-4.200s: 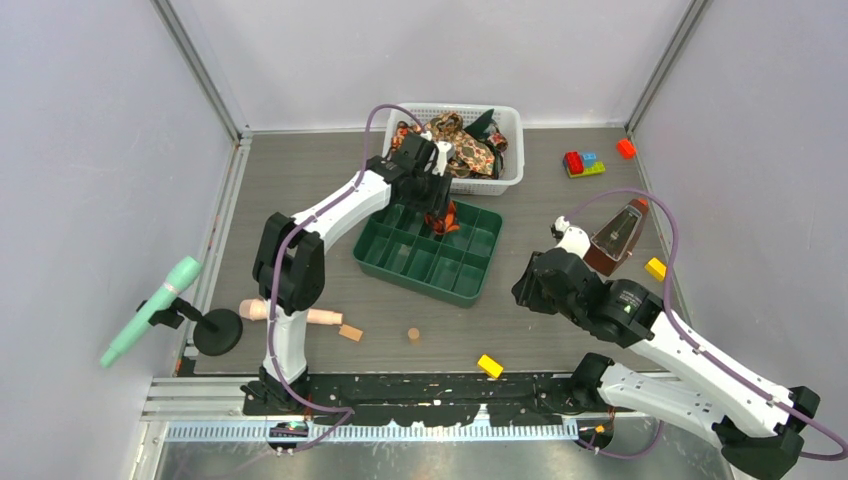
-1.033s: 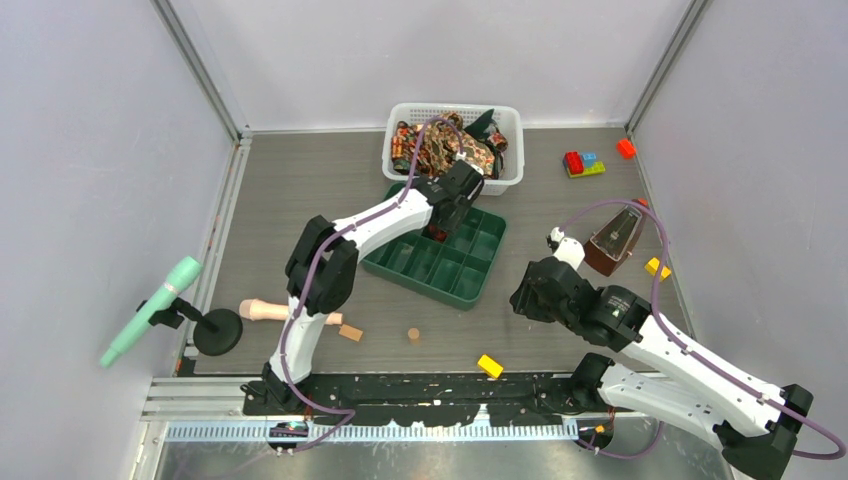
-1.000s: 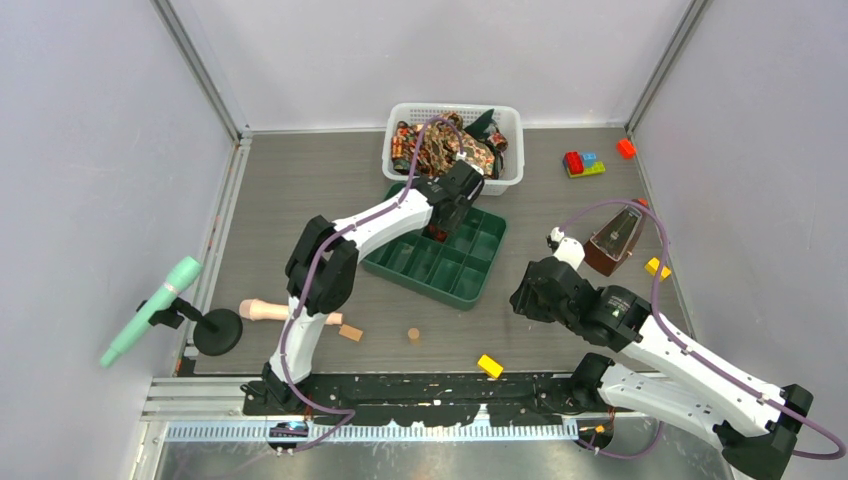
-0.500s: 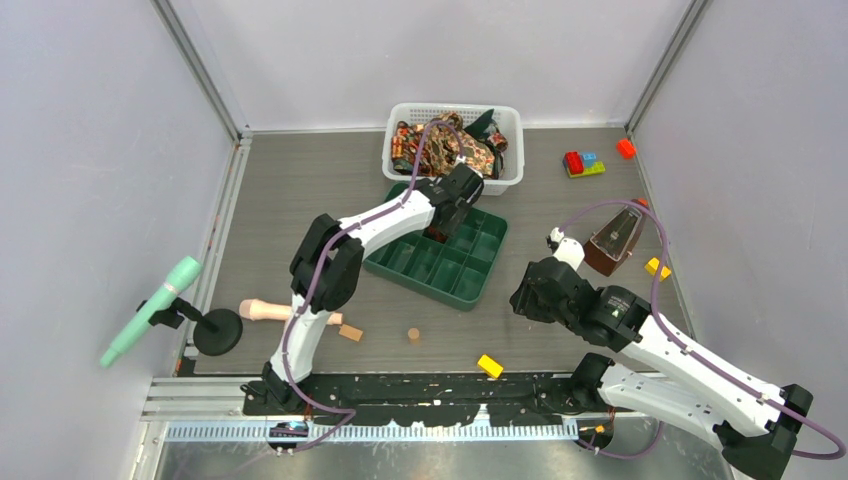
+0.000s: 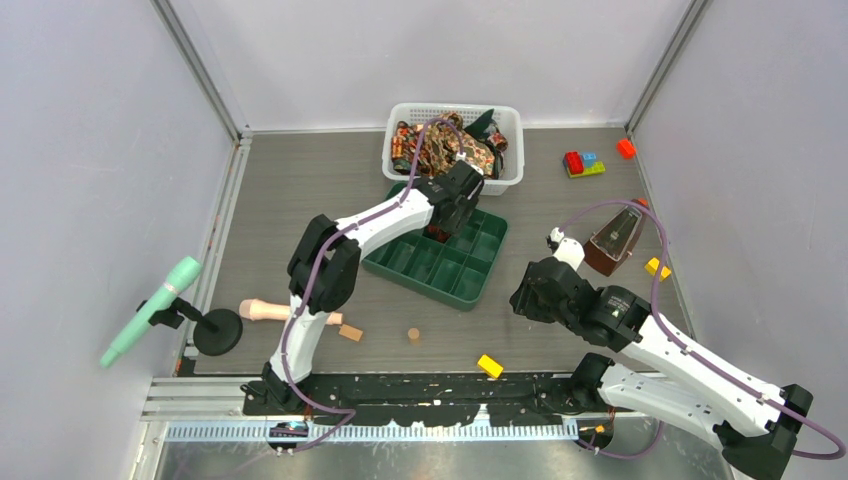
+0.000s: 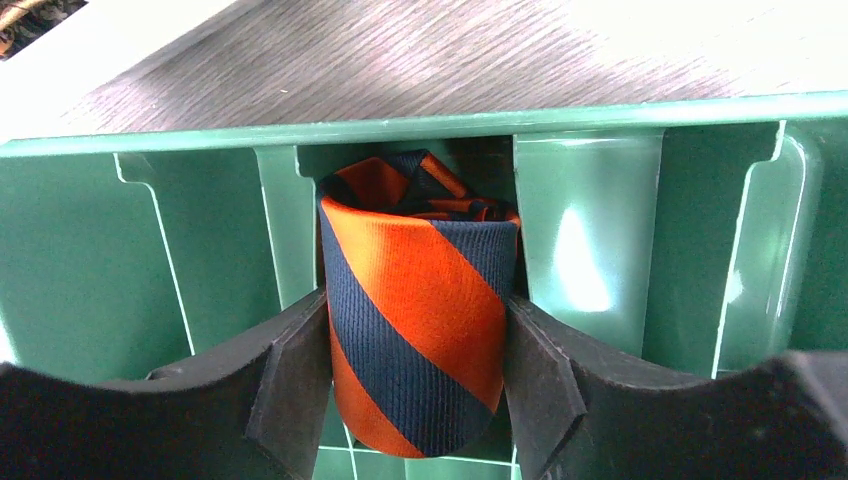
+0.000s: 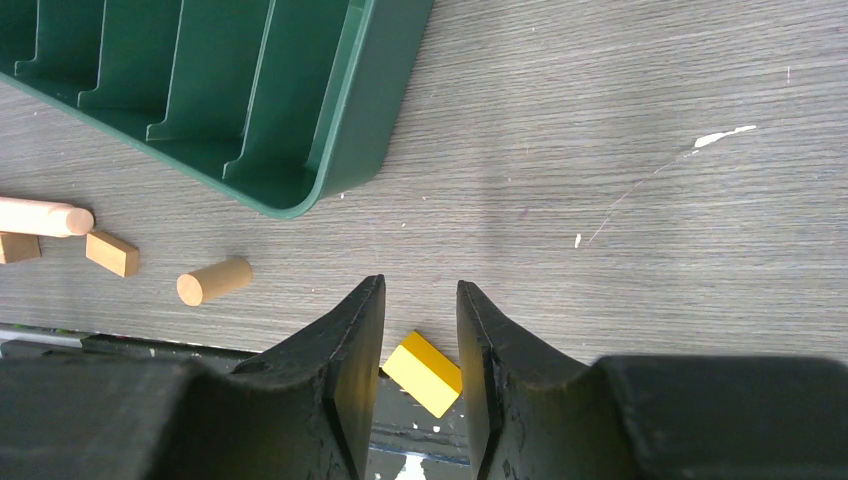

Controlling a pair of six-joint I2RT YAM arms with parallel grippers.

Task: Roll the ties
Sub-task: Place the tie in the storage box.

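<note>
The left gripper (image 6: 415, 345) flanks the rolled orange-and-dark striped tie (image 6: 420, 290), which stands in a compartment against the green tray (image 6: 600, 250) wall, touching both its sides, firm grip or mere contact impossible to tell, the roll's bottom in view; the right gripper (image 7: 420, 340) hangs narrowly parted over the table (image 7: 650, 200).

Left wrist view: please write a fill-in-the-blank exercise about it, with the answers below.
The rolled tie is striped in dark blue and ____. It stands in a compartment of the ____ tray. The left pincer has one finger on each ____ of it.
Answers: orange; green; side.
</note>
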